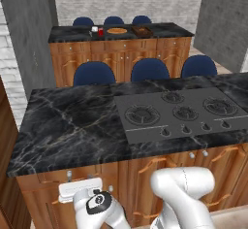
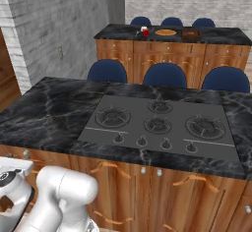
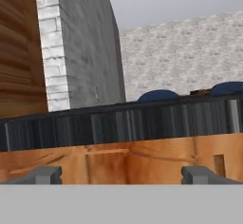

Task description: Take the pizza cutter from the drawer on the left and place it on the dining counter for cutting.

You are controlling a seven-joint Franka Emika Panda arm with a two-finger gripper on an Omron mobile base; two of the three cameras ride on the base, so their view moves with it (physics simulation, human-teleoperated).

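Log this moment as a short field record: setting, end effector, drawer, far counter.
setting: black marble island with gas cooktop
end effector: open end effector, low at the island's left front, facing reddish-brown wood
drawer: shallow wooden drawer with round silver knob, shut
far counter: long black marble dining counter carrying a round pizza
pizza cutter: not visible

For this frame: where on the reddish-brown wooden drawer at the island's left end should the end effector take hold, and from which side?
Probably the small round silver knob on the front of the drawer. The front looks flat and flush, and the knob is the only part sticking out. Come straight in from the robot's side, with the open end effector straddling the knob.
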